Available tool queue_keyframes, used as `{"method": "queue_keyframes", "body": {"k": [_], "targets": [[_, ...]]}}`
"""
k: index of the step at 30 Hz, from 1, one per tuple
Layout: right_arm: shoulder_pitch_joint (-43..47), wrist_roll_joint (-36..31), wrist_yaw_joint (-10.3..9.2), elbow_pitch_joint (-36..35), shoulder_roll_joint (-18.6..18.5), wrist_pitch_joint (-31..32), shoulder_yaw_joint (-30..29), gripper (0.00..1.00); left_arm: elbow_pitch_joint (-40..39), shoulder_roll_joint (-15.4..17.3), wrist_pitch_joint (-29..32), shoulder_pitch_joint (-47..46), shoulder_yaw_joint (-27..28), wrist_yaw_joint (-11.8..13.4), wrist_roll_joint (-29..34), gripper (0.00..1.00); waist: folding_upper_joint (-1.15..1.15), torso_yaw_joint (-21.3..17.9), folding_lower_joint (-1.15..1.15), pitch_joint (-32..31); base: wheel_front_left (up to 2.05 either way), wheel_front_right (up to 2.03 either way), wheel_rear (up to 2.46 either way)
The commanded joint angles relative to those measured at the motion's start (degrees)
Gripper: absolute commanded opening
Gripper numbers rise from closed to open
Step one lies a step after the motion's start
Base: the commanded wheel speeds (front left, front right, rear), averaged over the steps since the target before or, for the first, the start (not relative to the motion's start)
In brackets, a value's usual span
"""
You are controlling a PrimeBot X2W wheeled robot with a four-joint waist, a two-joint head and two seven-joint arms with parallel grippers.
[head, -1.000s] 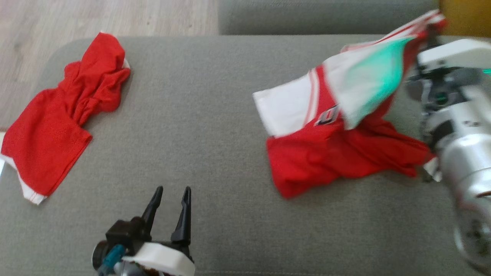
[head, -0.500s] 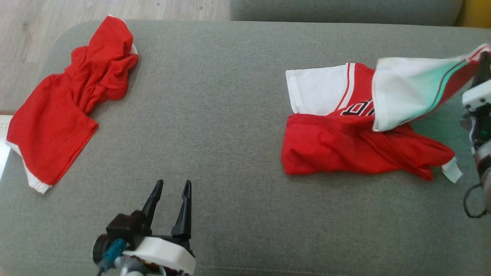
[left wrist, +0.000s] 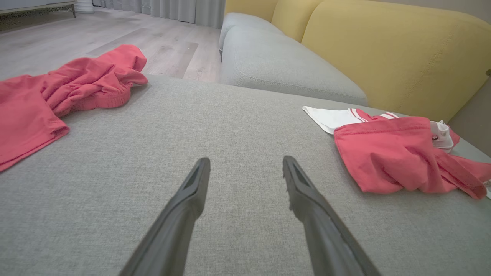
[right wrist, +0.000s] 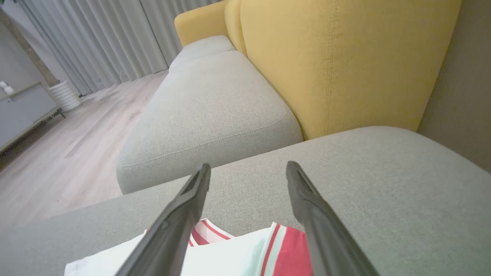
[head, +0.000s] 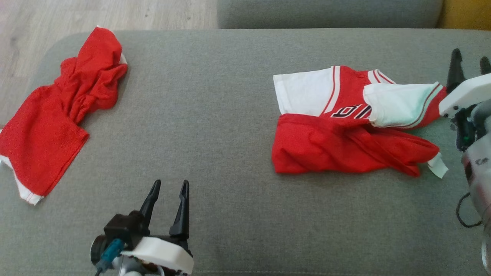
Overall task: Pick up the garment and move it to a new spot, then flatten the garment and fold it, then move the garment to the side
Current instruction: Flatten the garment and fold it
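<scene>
Head view: the right claw [head: 470,64] is pictured at the right-hand edge of a grey sofa seat [head: 230,134], its two dark fingers spread wide with nothing held between them. The garment [head: 345,149], a red jersey with white sleeves and dark lettering, is seen lying crumpled on the seat just to the left of that claw. The garment's red part beyond one pale sleeve's striped edge reaches up to the claw's white housing; whether the two touch cannot be told.

The left claw [head: 170,184] is shown low over the seat, likewise fully parted and empty. The garment lies well apart from it, ahead and to its right. A second red garment [head: 57,126] is bunched ahead and far to its left, near the seat's edge, with wooden floor [head: 96,15] beyond.

In the left wrist view, bare grey fabric is framed between the fingertips of the left claw [left wrist: 245,163]. The garment [left wrist: 391,153] is heaped to the right and the second red garment [left wrist: 57,92] to the left.

In the right wrist view, the garment's [right wrist: 238,257] white and red-striped edge is seen below the tips of the right claw's [right wrist: 247,168] fingers. Beyond the tips, grey seat is followed by a yellow backrest [right wrist: 345,57].
</scene>
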Motion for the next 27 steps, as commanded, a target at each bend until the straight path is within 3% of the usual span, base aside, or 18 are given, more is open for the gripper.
{"method": "queue_keyframes", "body": {"k": [1,11,19,27], "targets": [[-2.0,-2.6,-0.04,-1.8,0.5,-1.3,1.6,1.00,-1.7,0.1,-0.4,-1.4,1.9,0.4,0.4,1.00,0.00,-0.5,0.00,-0.4,0.00,0.00,0.00],[2.5,-13.5,-0.04,-7.5,2.3,-3.4,4.3,1.00,-2.3,0.1,-0.4,0.2,2.6,1.0,-0.2,1.00,0.00,-2.7,0.00,-2.0,0.00,0.00,0.00],[14.4,-18.0,-0.04,-24.1,4.6,-3.4,3.5,1.00,-2.8,0.1,-0.4,1.2,3.2,1.2,-0.3,1.00,0.00,-4.2,0.00,-3.0,0.00,0.00,0.00],[27.3,-18.5,-0.04,-41.7,7.9,-3.4,2.6,1.00,-3.2,0.1,-0.4,1.9,4.1,1.3,-0.3,1.00,0.00,-5.3,0.00,-3.2,0.00,0.00,0.00]]}}
